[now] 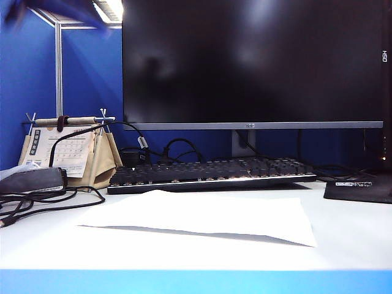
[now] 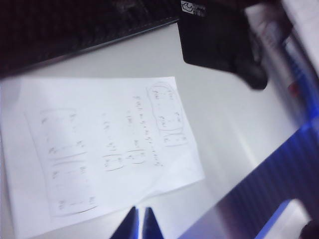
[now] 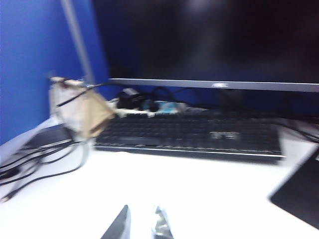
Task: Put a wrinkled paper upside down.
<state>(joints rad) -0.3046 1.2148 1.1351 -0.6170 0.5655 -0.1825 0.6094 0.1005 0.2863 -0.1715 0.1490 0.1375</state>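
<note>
The wrinkled paper point(image 1: 202, 217) lies flat on the white desk in front of the keyboard, with its right front corner slightly lifted. In the left wrist view the sheet point(image 2: 99, 144) shows faint handwriting on its upper face. My left gripper point(image 2: 140, 213) moves fast, high above the desk, its two dark tips pressed together and holding nothing. My right gripper point(image 3: 143, 214) hangs over bare white desk facing the keyboard, its jaws apart with nothing between them. Neither gripper shows clearly in the exterior view; only a blurred blue shape point(image 1: 43, 12) crosses its top left corner.
A black keyboard point(image 1: 208, 174) and a large dark monitor point(image 1: 251, 61) stand behind the paper. A beige desk calendar point(image 1: 67, 150) and loose black cables point(image 1: 37, 202) sit at the left. At the right lies a black pad point(image 1: 361, 187). The desk's blue front edge point(image 1: 196, 282) is close.
</note>
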